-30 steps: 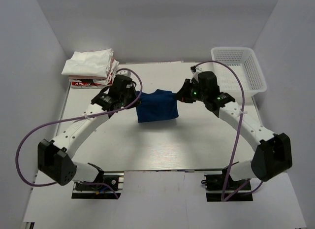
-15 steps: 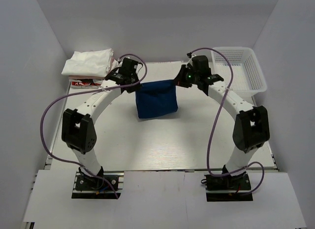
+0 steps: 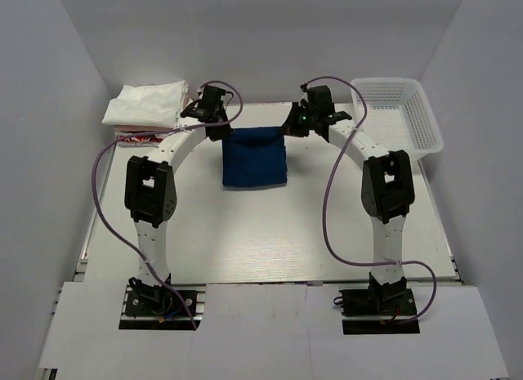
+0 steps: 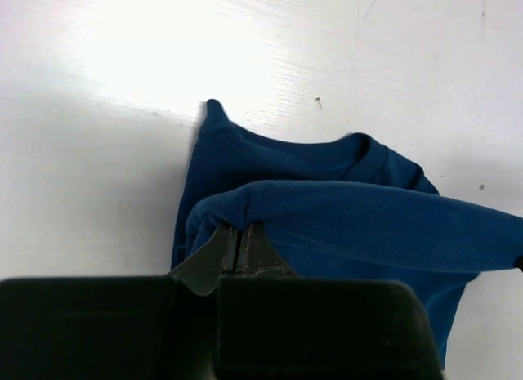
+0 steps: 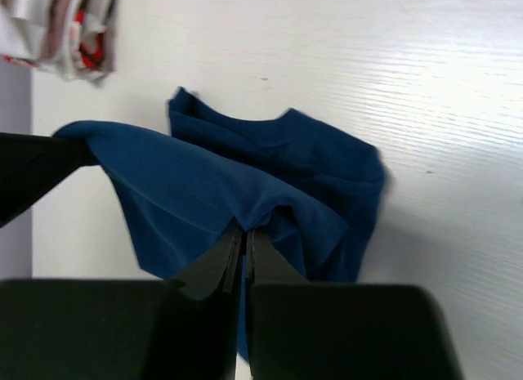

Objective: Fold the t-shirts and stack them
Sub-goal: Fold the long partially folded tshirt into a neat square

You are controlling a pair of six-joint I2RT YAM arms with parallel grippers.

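Note:
The navy blue t-shirt point(image 3: 255, 158) is folded into a rectangle and hangs stretched between my two grippers at the far middle of the table. My left gripper point(image 3: 222, 133) is shut on its far left corner, and my right gripper point(image 3: 286, 128) is shut on its far right corner. In the left wrist view the blue cloth point(image 4: 343, 225) drapes over the shut fingers point(image 4: 237, 245). In the right wrist view the cloth point(image 5: 204, 192) is pinched at the shut fingertips point(image 5: 243, 233). A stack of folded white t-shirts point(image 3: 147, 105) with a red-printed one point(image 3: 137, 137) under it lies at the far left.
A white plastic mesh basket point(image 3: 398, 110) stands at the far right corner. The white table point(image 3: 270, 233) stretches toward the arm bases. The shirt stack also shows in the right wrist view point(image 5: 65, 24) at the upper left.
Both grippers have carried the blue shirt farther toward the back of the table, with both arms stretched out more. The shirt still hangs between them.

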